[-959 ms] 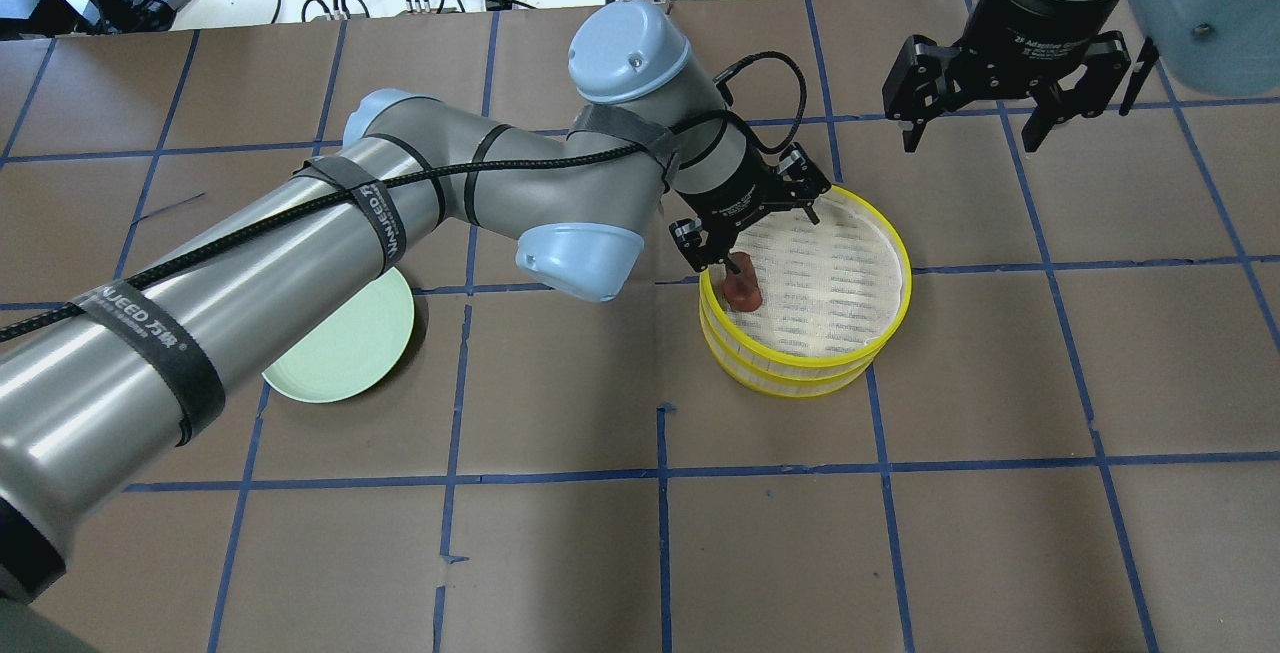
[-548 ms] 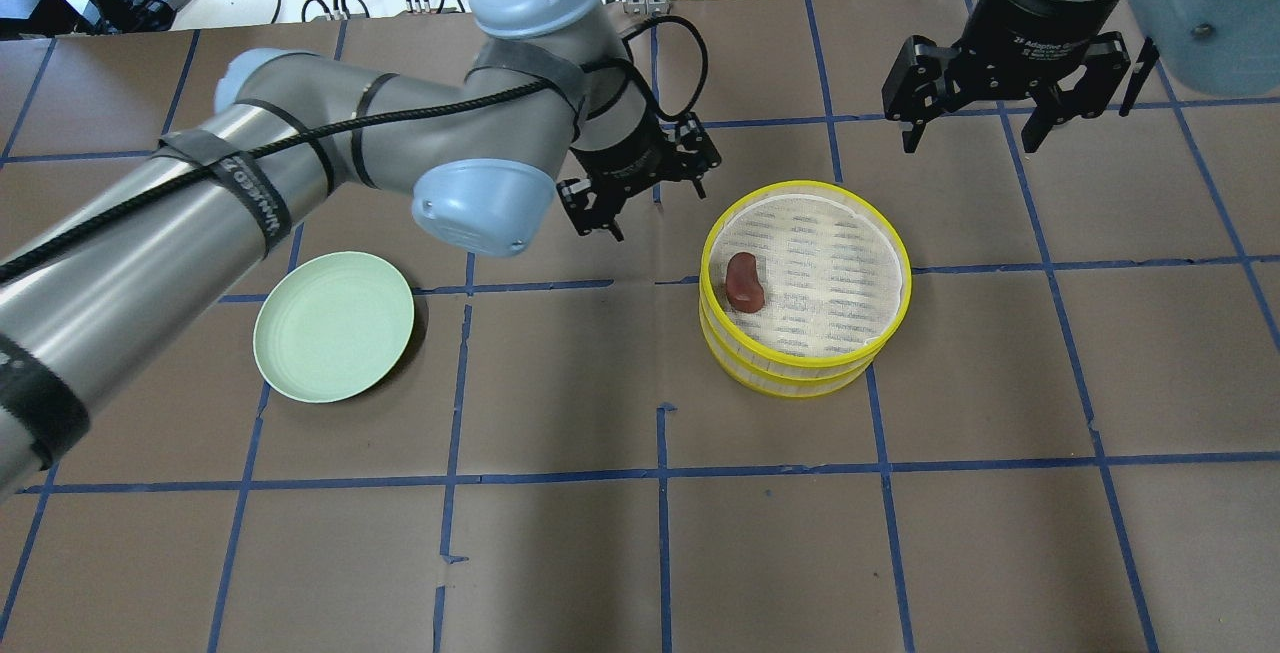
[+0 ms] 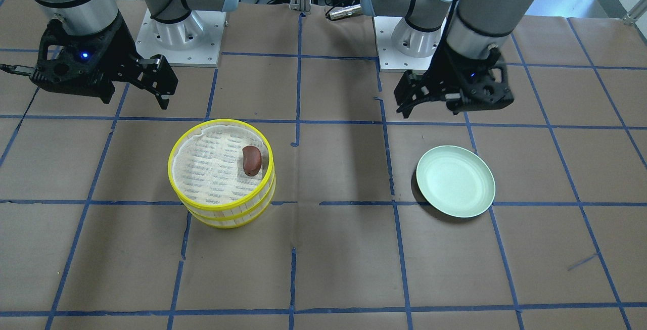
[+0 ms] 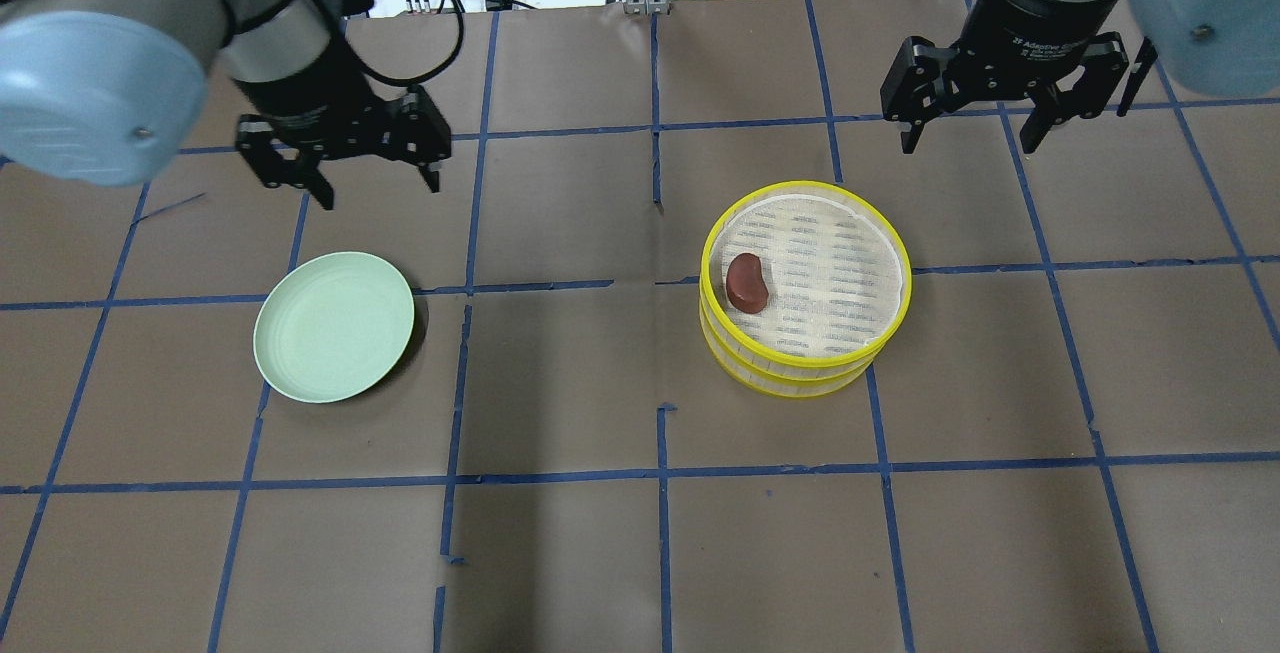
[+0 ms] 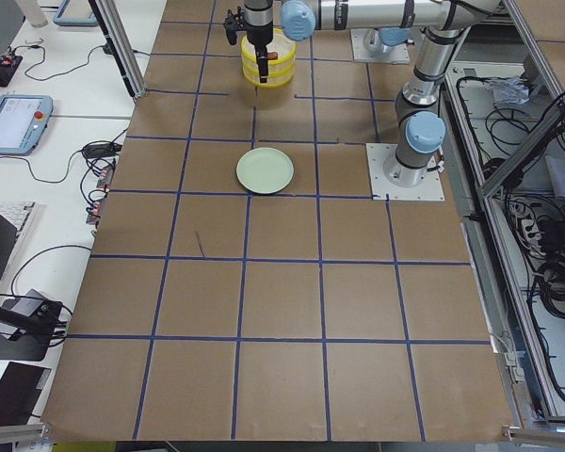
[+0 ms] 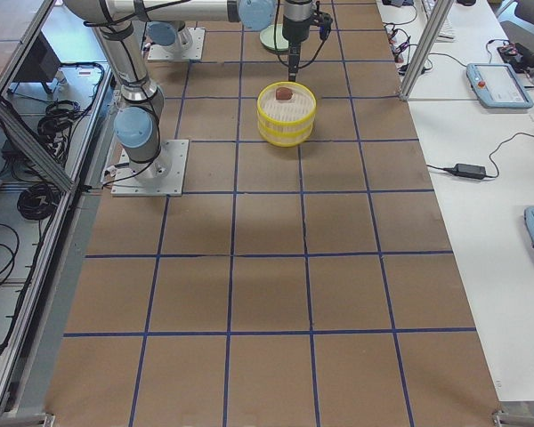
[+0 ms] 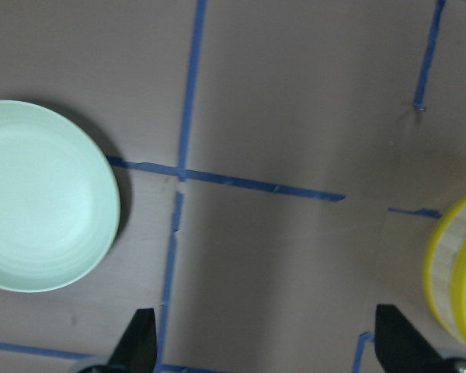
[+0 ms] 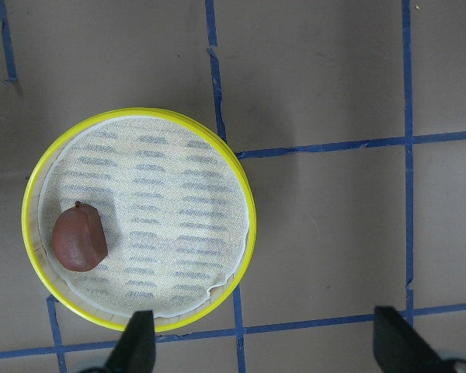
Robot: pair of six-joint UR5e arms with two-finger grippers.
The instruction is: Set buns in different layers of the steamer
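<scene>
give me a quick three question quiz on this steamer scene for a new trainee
1. True or false: the reddish-brown bun lies on the pale green plate.
2. What does the left gripper hold? A) the bun B) the plate C) nothing
3. Fill in: the two yellow-rimmed steamer baskets stand ___ (stacked / side by side).

Key:
1. False. It lies in the top basket, near the rim on the side toward the plate.
2. C. Its jaws are open and empty above the table.
3. Stacked.
</scene>
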